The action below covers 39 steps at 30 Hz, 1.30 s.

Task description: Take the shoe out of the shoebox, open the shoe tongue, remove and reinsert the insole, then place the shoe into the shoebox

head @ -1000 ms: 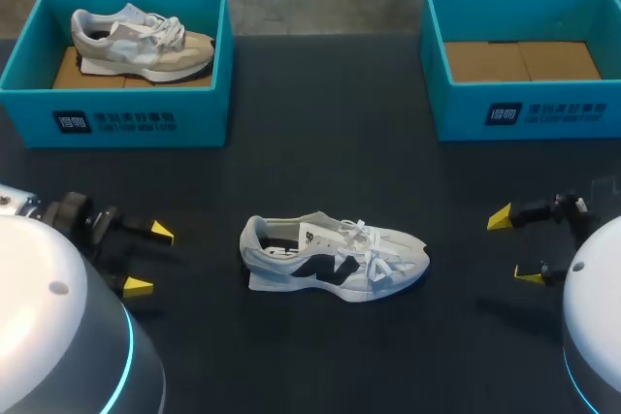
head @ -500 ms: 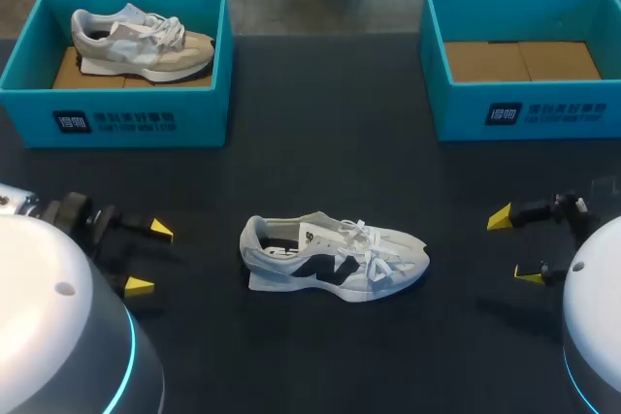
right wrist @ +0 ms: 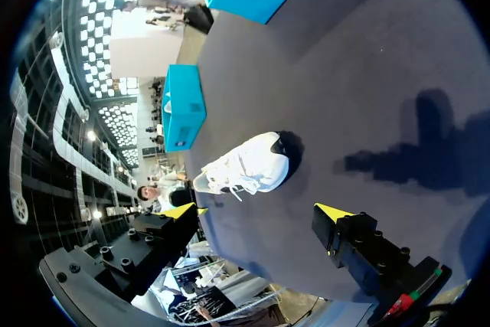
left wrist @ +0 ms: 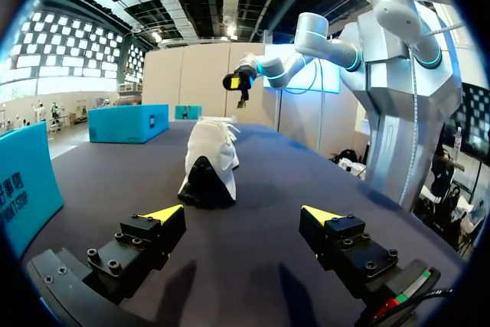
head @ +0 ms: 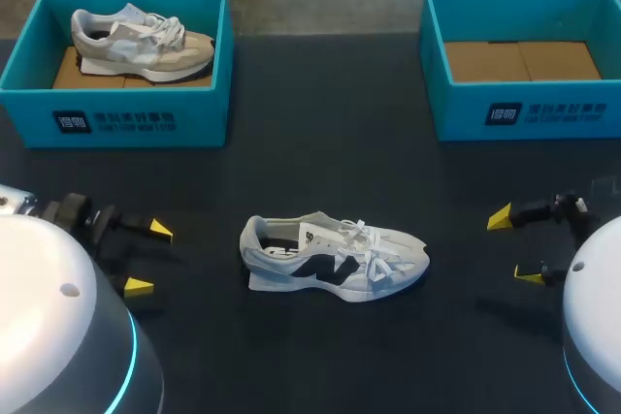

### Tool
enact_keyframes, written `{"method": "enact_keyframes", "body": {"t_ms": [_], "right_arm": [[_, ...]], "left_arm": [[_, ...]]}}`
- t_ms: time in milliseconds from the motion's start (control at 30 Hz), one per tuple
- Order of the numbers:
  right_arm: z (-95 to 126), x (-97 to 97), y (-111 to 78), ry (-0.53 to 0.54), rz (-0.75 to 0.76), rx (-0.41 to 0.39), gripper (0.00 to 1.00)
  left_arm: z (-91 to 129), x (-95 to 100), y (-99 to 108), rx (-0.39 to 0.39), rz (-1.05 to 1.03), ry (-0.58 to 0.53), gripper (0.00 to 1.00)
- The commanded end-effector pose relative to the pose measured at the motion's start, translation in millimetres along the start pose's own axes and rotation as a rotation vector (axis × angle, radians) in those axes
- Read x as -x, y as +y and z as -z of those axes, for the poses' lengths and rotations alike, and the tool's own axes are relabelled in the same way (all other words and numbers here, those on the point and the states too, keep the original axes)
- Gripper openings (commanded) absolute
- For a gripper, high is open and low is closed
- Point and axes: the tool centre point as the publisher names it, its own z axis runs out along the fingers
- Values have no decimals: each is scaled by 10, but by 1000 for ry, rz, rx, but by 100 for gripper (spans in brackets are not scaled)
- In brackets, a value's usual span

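Nothing moved in 1 s. Shoe (head: 335,259) lies at the middle of the dark table (head: 320,123), toe right. Left gripper (head: 148,259) and right gripper (head: 514,246) flank it, fingers apart, empty. Far: left box (head: 116,123) with 2nd shoe (head: 141,41), right box (head: 524,113).

Left arm (head: 53,327) enters from the lower left corner. Its left hand (head: 147,259) sits low and points inward, fingers spread wide. Right arm (head: 597,312) mirrors it from the lower right, and the right hand (head: 514,246) is likewise spread, facing inward. Wrist views agree: yellow tips stand well apart on both the left hand (left wrist: 241,216) and the right hand (right wrist: 256,212), gripping nothing.
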Motion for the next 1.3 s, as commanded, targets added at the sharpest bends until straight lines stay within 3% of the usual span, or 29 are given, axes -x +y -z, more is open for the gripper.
{"method": "enact_keyframes", "body": {"t_ms": [33,367,1300], "right_arm": [[9,1,-24,0,1,4,100],[9,1,-24,0,1,4,100],[9,1,-24,0,1,4,100]], "left_arm": [[-6,-1,5,1,-1,-2,100],[-129,52,-37,-24,2,-71,100],[-622,358,-92,-50,41,-113,100]]}}
